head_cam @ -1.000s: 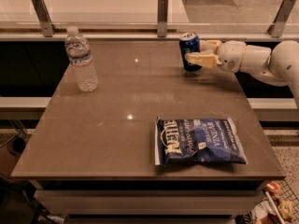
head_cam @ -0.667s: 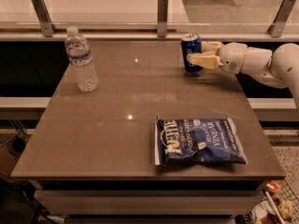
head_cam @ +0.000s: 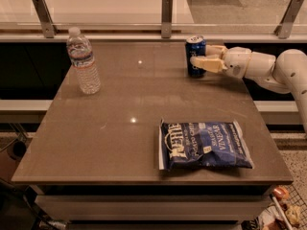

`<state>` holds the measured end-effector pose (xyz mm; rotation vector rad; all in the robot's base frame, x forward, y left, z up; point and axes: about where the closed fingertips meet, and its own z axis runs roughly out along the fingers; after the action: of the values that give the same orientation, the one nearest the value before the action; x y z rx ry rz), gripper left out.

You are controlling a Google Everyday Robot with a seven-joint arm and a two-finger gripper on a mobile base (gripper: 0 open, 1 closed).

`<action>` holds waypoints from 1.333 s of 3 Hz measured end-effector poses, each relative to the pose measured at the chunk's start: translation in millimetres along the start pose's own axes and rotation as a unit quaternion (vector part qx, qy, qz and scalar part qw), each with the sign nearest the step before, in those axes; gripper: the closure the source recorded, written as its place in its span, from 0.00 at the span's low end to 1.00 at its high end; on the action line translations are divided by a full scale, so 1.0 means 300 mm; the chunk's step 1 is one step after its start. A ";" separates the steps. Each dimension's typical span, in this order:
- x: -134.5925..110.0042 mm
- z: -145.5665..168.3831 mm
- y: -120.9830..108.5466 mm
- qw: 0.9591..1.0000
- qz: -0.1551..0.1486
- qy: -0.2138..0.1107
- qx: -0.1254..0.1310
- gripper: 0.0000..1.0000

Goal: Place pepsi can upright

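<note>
The pepsi can (head_cam: pixel 195 47), dark blue with a silver top, stands upright on the brown table (head_cam: pixel 134 99) near its far right edge. My gripper (head_cam: pixel 199 56) reaches in from the right on a white arm (head_cam: pixel 268 68) and is shut on the can. One cream finger (head_cam: pixel 204 63) crosses the can's front side; the other shows behind its right edge.
A clear plastic water bottle (head_cam: pixel 82 61) stands upright at the far left. A dark-blue chip bag (head_cam: pixel 204 145) lies flat near the front right edge. A railing with metal posts (head_cam: pixel 166 16) runs along behind the table.
The can and gripper have shifted very slightly down. The bottle and chip bag have not moved.
</note>
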<state>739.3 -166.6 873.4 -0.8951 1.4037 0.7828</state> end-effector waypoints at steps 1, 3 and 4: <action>0.000 0.011 0.005 1.000 0.000 0.000 -0.003 0.84; -0.001 0.032 0.014 1.000 0.001 -0.001 -0.008 0.38; -0.001 0.043 0.019 1.000 0.001 -0.001 -0.010 0.15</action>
<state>740.5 -152.6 873.0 -0.9086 1.3967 0.8008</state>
